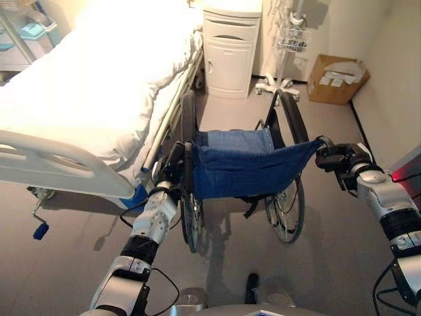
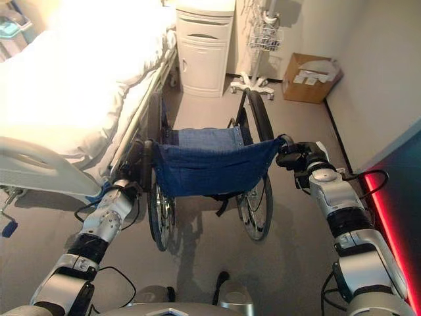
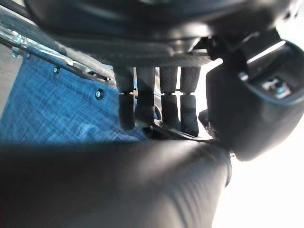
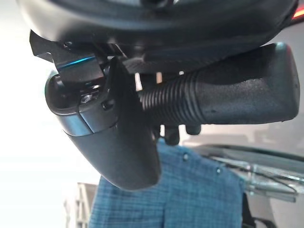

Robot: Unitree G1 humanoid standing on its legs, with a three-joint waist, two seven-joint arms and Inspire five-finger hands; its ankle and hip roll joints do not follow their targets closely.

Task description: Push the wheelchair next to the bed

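The wheelchair (image 1: 243, 168), with a blue cloth back and black wheels, stands close beside the right side of the bed (image 1: 85, 85), which has white bedding. My left hand (image 1: 175, 161) is shut on the wheelchair's left push handle (image 3: 118, 185); its fingers (image 3: 156, 104) curl over the grip. My right hand (image 1: 337, 160) is shut on the right push handle (image 4: 228, 95), a black ribbed grip, and the thumb (image 4: 109, 133) wraps across it. The blue back cloth (image 4: 180, 194) shows past both hands.
A white bedside cabinet (image 1: 230, 49) stands straight ahead of the wheelchair. A drip stand's wheeled base (image 1: 279, 82) and a cardboard box (image 1: 337, 78) are at the back right by the wall. The bed's footboard (image 1: 59, 164) and a blue crank handle (image 1: 41, 230) lie at left.
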